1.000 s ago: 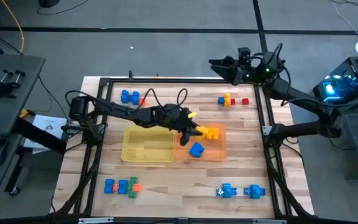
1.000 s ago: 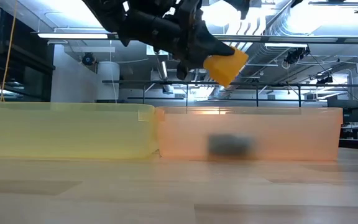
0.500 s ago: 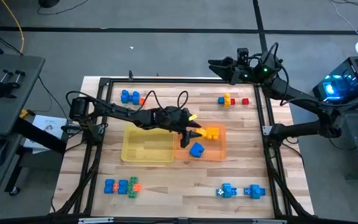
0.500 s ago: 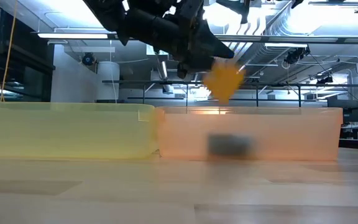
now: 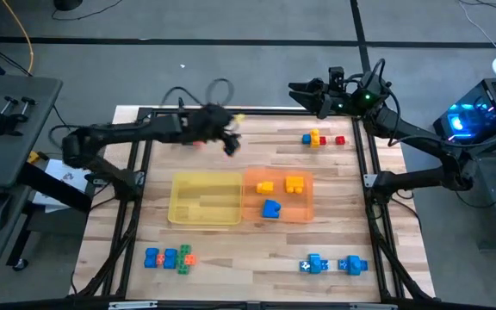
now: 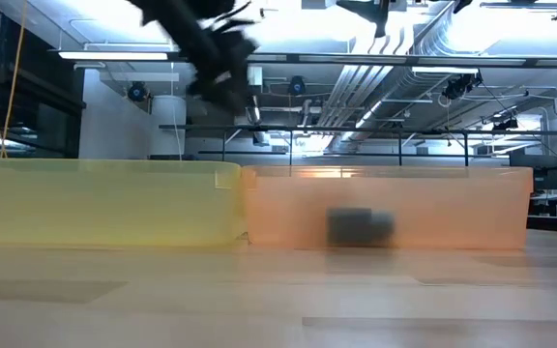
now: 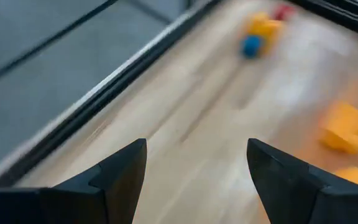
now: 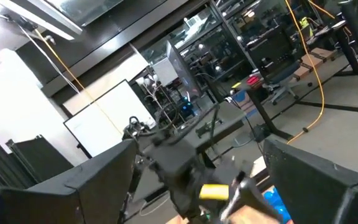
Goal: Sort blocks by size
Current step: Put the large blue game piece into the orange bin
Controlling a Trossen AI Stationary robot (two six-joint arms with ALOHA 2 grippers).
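Room: workshop with ceiling lights and pipework beyond the desk; grey floor around it.
Desk (image 5: 231,258): pale wood planks inside a dark frame.
Yellow tray (image 5: 203,200): centre of the desk, left of the orange one, the two touching side by side; nothing seen in it.
Orange tray (image 5: 303,210): holds three of the larger blocks, two yellow (image 5: 294,182) and one blue (image 5: 270,208); the low view shows the blue one as a dark blur through the wall.
Far-right blocks (image 5: 315,139): small cluster in blue, yellow and red near the far edge, on the right arm's side.
Near-left blocks (image 5: 168,257): row in blue, green and orange by the near edge.
Near-right blocks (image 5: 332,264): two blue clumps by the near edge.
Left gripper (image 5: 230,145): above the far part of the desk, beyond the yellow tray, well apart from both trays; the arm is blurred. Fingers (image 7: 120,177) spread apart, nothing between them; bare wood shows in the gap.
Far-left blocks: mostly hidden under the left arm; only a scrap of red shows, cannot tell more.
Right gripper (image 5: 295,87): off the far right corner, raised and pointing toward the left side. Fingers (image 8: 92,180) wide apart and empty.
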